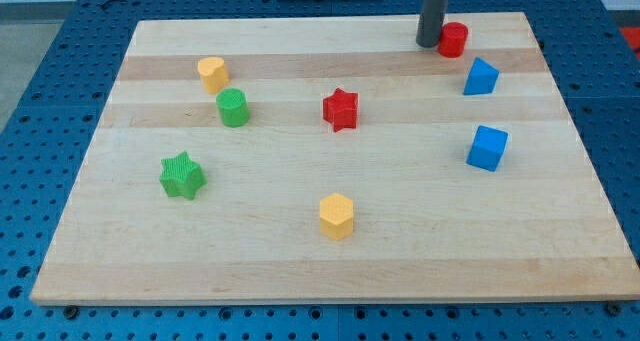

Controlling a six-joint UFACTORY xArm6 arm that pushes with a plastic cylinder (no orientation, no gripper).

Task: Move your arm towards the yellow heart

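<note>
The yellow heart (212, 73) lies on the wooden board (330, 251) at the view's upper left. My tip (428, 44) stands near the board's top edge at the upper right, just left of a red cylinder (453, 39), touching or nearly touching it. The heart is far to the left of my tip and slightly lower in the view.
A green cylinder (233, 107) sits just below and right of the heart. A red star (341, 109) is in the middle, a green star (182, 175) at the left, a yellow hexagon (337, 216) at the bottom centre. Two blue blocks (481, 77) (487, 148) lie at the right.
</note>
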